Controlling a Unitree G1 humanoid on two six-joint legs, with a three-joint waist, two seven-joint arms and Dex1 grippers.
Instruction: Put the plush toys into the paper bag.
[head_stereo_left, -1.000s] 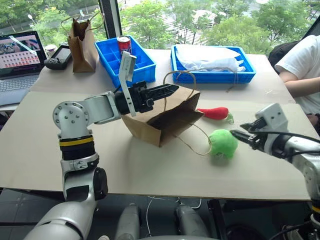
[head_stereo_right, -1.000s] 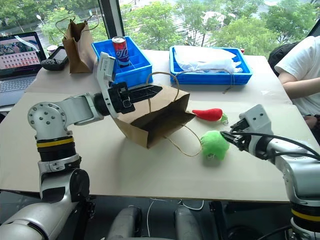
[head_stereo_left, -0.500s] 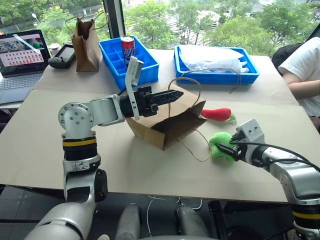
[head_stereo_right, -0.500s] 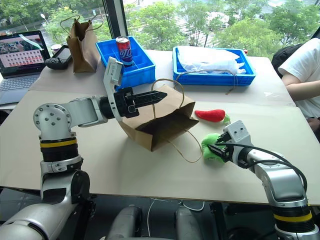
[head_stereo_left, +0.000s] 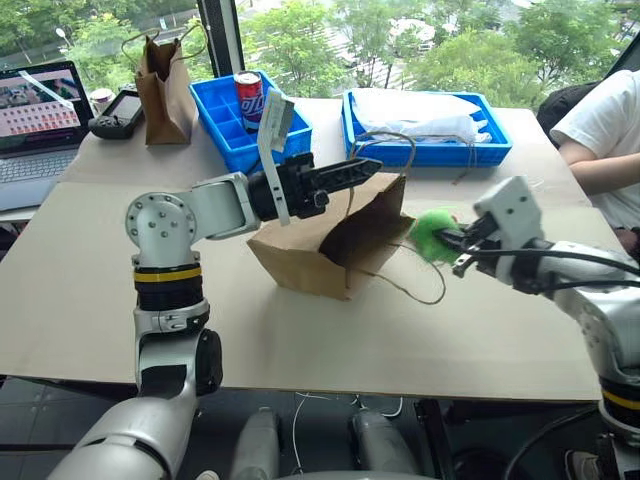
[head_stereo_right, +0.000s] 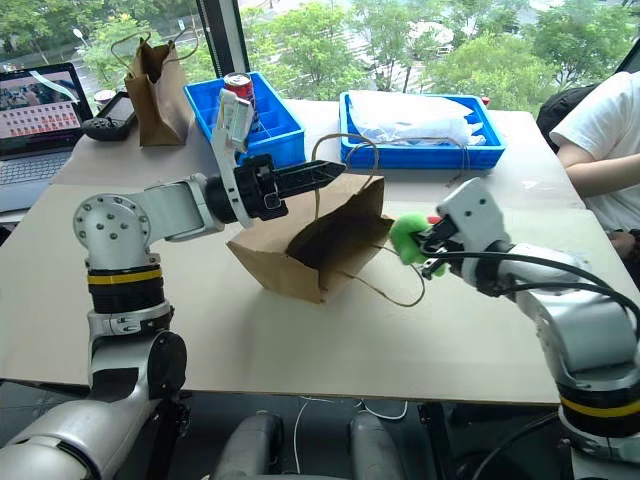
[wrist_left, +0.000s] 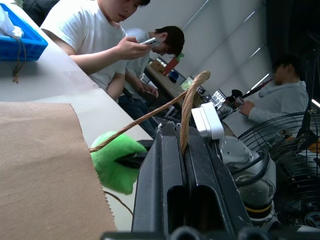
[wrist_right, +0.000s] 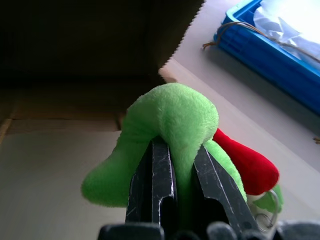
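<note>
Kraft paper bag (head_stereo_left: 320, 250) lies tipped on the table, its mouth held open by the left gripper (head_stereo_left: 368, 168), which is clamped on one twisted handle (head_stereo_left: 385, 140). Right of the mouth, the right gripper (head_stereo_left: 452, 243) pinches the green ball (head_stereo_left: 432, 232) just off it. Neither toy is bagged yet; the red chili pepper (wrist_right: 247, 162) waits behind the ball.

The red chili pepper (wrist_right: 247, 167) lies mostly hidden behind the green ball (wrist_right: 170, 130).

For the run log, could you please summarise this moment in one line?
left claw: shut on paper bag handle | right claw: shut on green ball, lifted near bag mouth | chili pepper: on table
</note>
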